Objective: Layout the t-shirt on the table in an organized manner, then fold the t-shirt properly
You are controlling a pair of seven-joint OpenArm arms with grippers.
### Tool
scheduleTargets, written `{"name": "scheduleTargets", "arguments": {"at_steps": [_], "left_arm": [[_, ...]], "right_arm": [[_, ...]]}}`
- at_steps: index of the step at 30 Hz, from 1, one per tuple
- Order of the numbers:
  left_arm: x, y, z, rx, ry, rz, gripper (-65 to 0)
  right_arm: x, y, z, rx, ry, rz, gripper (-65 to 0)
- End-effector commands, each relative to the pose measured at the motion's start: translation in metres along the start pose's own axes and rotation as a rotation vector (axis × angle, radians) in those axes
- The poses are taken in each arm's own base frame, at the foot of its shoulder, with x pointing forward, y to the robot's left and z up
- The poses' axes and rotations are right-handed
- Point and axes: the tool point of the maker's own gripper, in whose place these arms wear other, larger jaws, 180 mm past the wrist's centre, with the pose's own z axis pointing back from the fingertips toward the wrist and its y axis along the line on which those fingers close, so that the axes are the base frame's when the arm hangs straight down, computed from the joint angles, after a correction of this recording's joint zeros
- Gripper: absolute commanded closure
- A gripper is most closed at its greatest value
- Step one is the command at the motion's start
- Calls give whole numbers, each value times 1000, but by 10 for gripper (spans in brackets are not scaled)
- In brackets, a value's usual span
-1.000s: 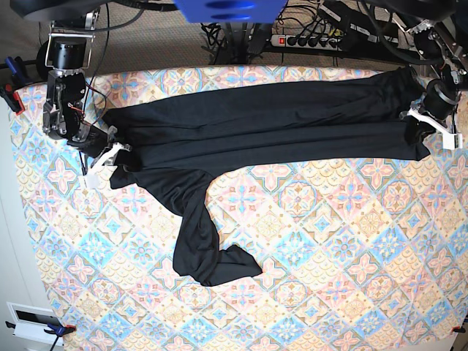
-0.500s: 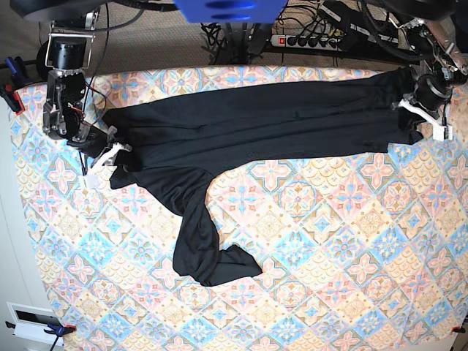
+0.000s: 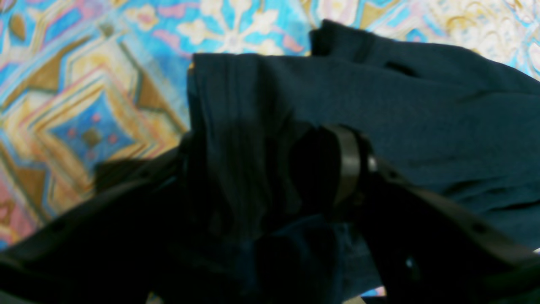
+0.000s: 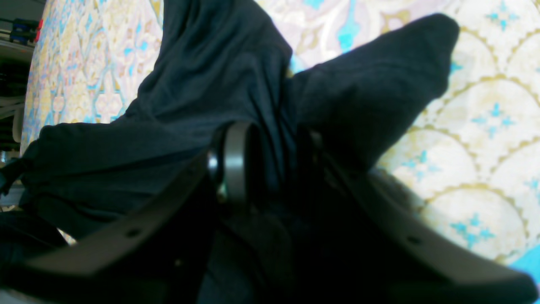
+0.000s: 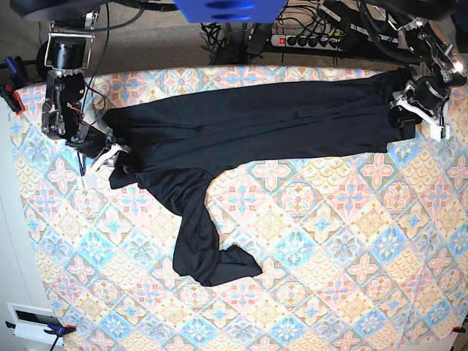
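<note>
Black fabric, the t-shirt (image 5: pixel 248 121), lies stretched in a long band across the far side of the table (image 5: pixel 329 256), whose cloth is patterned in pastel blue, pink and cream tiles. One loose part of the shirt trails down toward the middle of the table and ends in a crumpled bunch, so the garment is not yet flat. The left gripper (image 5: pixel 418 110) sits at the shirt's end on the base view's right; in its wrist view the jaws stand apart with cloth draped loosely between them (not pinched, as far as can be told). The right gripper (image 5: pixel 102 150) sits at the opposite end, and its wrist view shows the jaws parted around a fold of fabric; whether they press on it cannot be told. By my reading, this is the laying-out step, with the stretched band just being let go. A sensible next move would be to take hold of the trailing bunch and spread it flat before any fold.
</note>
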Motion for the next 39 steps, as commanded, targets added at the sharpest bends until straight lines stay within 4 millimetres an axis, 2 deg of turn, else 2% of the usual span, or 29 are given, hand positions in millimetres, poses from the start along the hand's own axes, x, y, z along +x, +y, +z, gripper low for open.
{"name": "scheduleTargets", "arguments": {"at_steps": [1, 9, 13, 17, 20, 22, 26, 27, 30, 34, 39], "left_arm": [[14, 3, 6, 3, -38, -16, -373], [14, 3, 6, 4, -39, -15, -377], [16, 3, 6, 3, -42, -15, -377], [18, 2, 5, 1, -52, -15, -377], [17, 2, 5, 1, -57, -5, -377], [13, -2, 4, -6, -63, 15, -377], [11, 14, 17, 28, -128, 117, -377], [15, 19, 23, 28, -162, 143, -377], [25, 26, 38, 5, -252, 215, -377], [35, 43, 62, 10, -368, 295, -377], [38, 62, 85, 46, -455, 354, -377]], "right_arm": [[24, 2, 7, 10, -62, 25, -194], [50, -20, 32, -47, -170, -12, -211], [46, -33, 45, -81, -194, -44, -211], [56, -43, 59, -108, -245, -61, -210], [59, -45, 61, -112, -256, -66, -208], [76, -39, 59, -97, -284, -45, -208], [119, -23, 53, -58, -312, 1, -207], [131, -18, 53, -47, -324, 15, -207], [139, -9, 47, -24, -325, 24, -207], [128, 8, 25, 22, -281, 31, -207], [168, 48, 8, 98, -304, 123, -207]]}}
